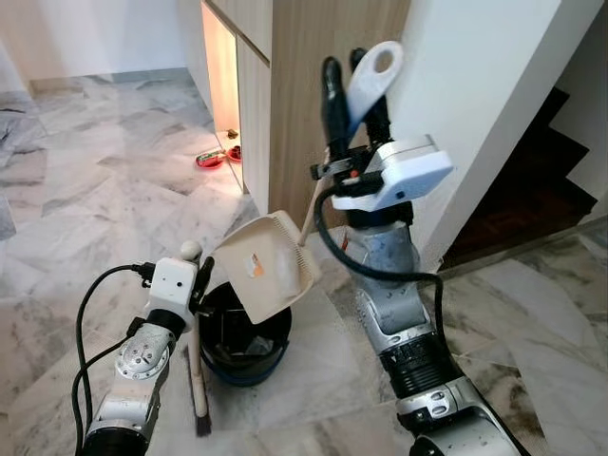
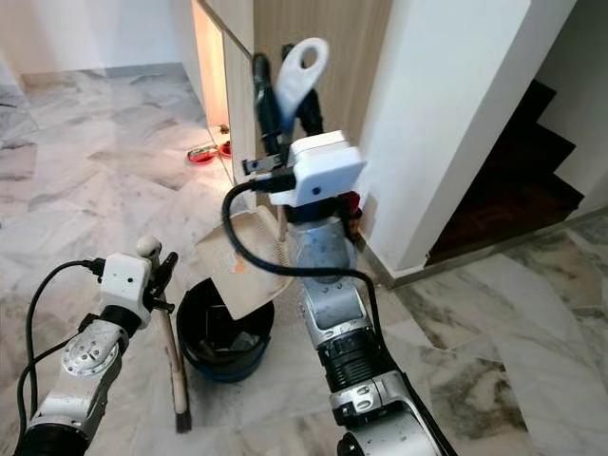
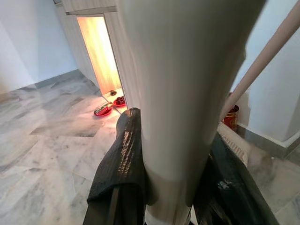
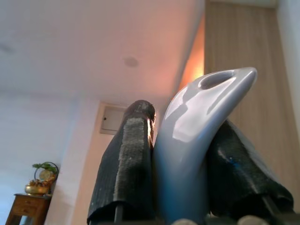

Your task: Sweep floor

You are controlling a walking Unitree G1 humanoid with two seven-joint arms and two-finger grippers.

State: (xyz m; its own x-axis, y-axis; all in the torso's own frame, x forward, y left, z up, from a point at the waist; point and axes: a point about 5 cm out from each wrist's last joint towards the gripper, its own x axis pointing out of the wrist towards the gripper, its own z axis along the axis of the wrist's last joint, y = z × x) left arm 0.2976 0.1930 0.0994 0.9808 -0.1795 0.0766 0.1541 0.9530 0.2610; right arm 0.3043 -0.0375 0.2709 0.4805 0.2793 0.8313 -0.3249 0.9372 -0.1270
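My right gripper (image 1: 350, 90) is raised high and shut on the pale grey loop handle (image 1: 376, 68) of a long-handled dustpan. In the right wrist view that dustpan handle (image 4: 197, 131) sits clamped between the black fingers (image 4: 127, 164). The cream dustpan (image 1: 266, 261) hangs tilted over a black bin (image 1: 242, 347) on the floor. My left gripper (image 1: 201, 277) is low at the bin's left side, shut on the cream handle (image 3: 183, 117) of a small brush (image 1: 199, 394). The brush stands upright with its dark bristles on the floor.
A wooden cabinet (image 1: 304, 95) stands right behind the bin, with a lit niche and red bowls (image 1: 211, 160) on the floor beside it. A white wall (image 1: 484, 104) and dark stairs (image 1: 537, 190) lie to the right. Open marble floor (image 1: 95, 190) spreads to the left.
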